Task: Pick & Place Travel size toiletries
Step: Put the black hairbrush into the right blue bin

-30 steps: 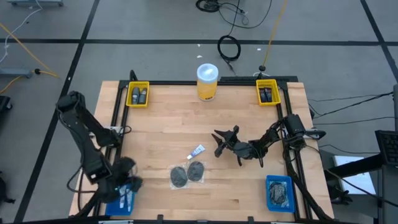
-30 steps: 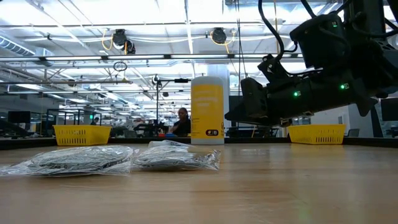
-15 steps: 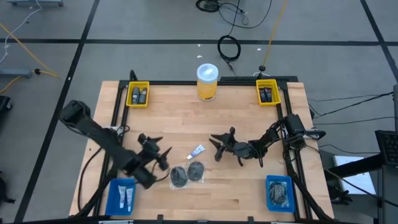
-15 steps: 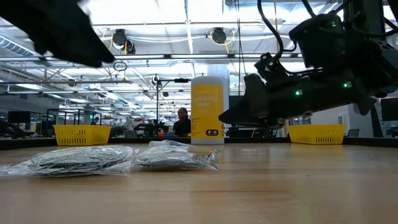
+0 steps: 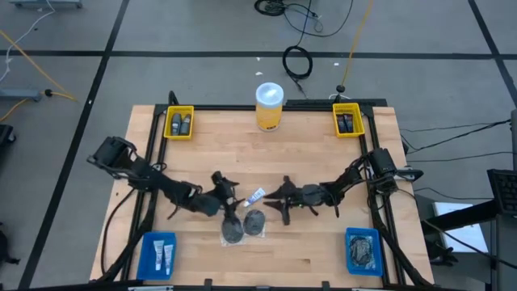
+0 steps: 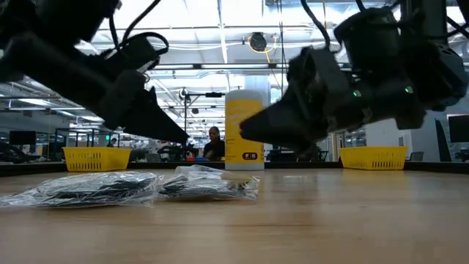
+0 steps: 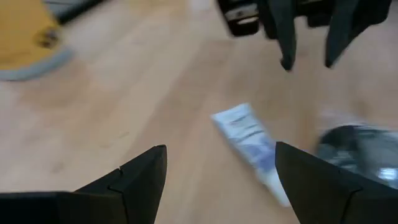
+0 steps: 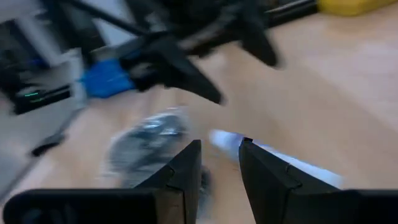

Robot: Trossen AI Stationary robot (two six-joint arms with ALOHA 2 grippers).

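A slim white tube (image 5: 257,195) lies flat on the wood near the table's middle. Two grey mesh discs in clear bags (image 5: 233,229) (image 5: 255,222) lie just nearer the near edge; the low view shows them as crinkled bags (image 6: 88,187) (image 6: 209,183). My left gripper (image 5: 229,194) hovers open just left of the tube, which lies ahead between its fingers in the left wrist view (image 7: 252,149). My right gripper (image 5: 277,204) hovers open, with a narrow gap, just right of the tube (image 8: 292,165). Neither touches anything.
A large yellow jar with a white lid (image 5: 270,105) stands at the far edge. Yellow bins with dark containers sit at the far-left (image 5: 178,123) and far-right (image 5: 347,120) corners. Blue bins sit at the near-left (image 5: 157,255) and near-right (image 5: 363,250) corners.
My left arm has swung fast from over the near-left blue bin across the table to the middle, ending beside the tube. My right gripper has moved a little toward the table's left and near edges, closer to the tube. The tube and discs have stayed put.
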